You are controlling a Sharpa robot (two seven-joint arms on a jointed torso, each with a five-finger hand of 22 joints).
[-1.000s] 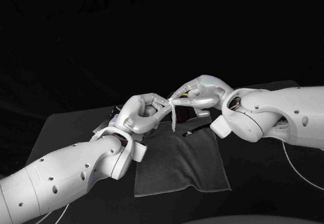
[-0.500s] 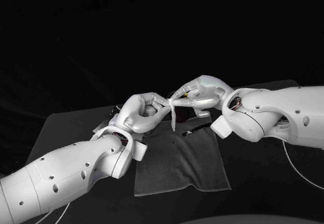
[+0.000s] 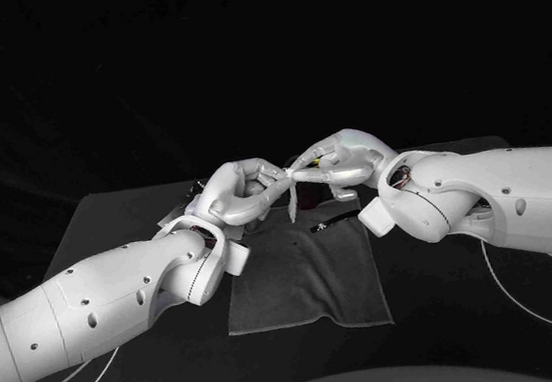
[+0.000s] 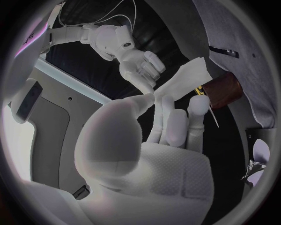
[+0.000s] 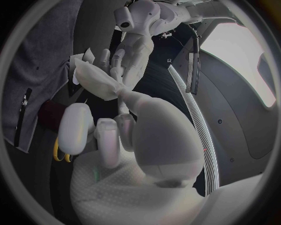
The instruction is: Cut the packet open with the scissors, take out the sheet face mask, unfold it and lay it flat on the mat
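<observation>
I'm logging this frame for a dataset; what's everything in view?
table: one, black
mat: one, dark grey, on the table
sheet mask: one, white, held up above the mat
packet: one, dark red, at the mat's edge
scissors: probably one, yellow loops showing, near the packet
small object: one, black, on the mat, unclear what
left hand: one, silver, pinches the sheet mask
right hand: one, silver, pinches the sheet mask

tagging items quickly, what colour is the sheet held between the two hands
Plain white. The sheet mask shows best in the left wrist view.
</observation>
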